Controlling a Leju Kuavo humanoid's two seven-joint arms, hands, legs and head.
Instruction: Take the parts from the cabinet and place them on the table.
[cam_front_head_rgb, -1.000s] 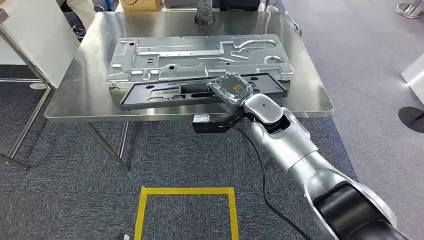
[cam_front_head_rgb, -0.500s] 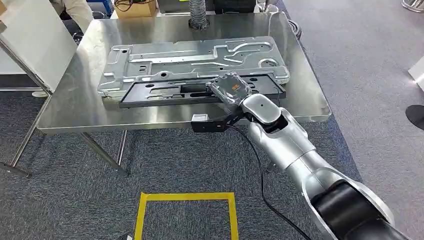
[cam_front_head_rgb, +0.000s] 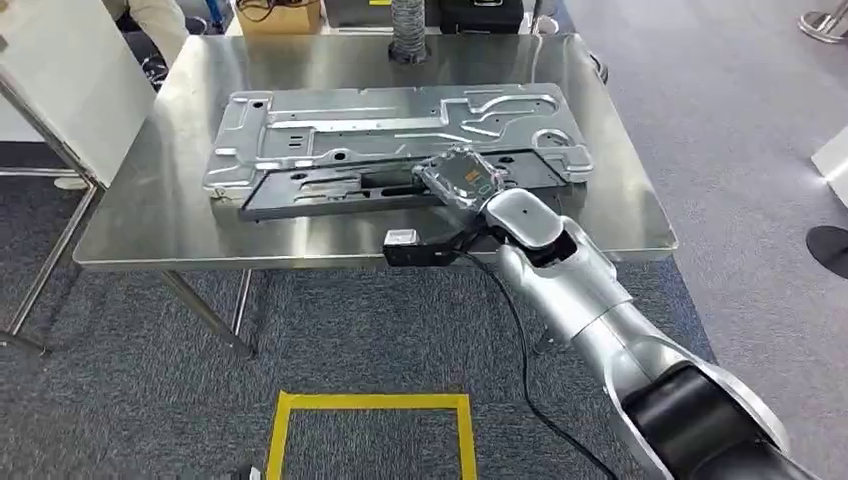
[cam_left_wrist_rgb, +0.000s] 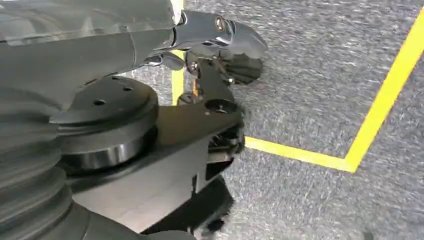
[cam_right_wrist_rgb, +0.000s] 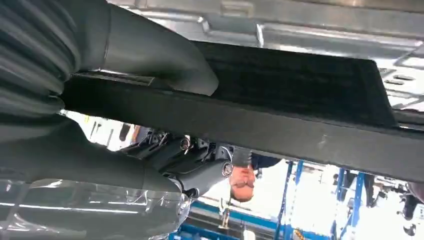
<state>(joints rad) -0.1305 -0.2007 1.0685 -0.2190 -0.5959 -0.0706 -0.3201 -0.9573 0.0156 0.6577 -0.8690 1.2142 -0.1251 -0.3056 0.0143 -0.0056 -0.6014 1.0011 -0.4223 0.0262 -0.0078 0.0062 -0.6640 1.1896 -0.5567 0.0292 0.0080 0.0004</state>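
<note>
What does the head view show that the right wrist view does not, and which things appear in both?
Head view only: the whole steel table, the yellow floor square and the right arm reaching in.
Right wrist view only: the thick grey thumb lying on the black panel's face.
Both: the right robot hand on the black panel, and the silver stamped plate beside it.

The head view looks forward and down from high on the robot at a steel table (cam_front_head_rgb: 130, 235) toward twelve o'clock, with grey carpet and a yellow tape square (cam_front_head_rgb: 370, 405) at six o'clock. The left wrist view hangs close above that carpet, facing down on the same yellow tape (cam_left_wrist_rgb: 300, 154). The right wrist view sits very near, behind the right hand (cam_right_wrist_rgb: 90, 100), and shares with the head view the black part (cam_right_wrist_rgb: 300, 100) (cam_front_head_rgb: 330, 190) held above the table.
</note>
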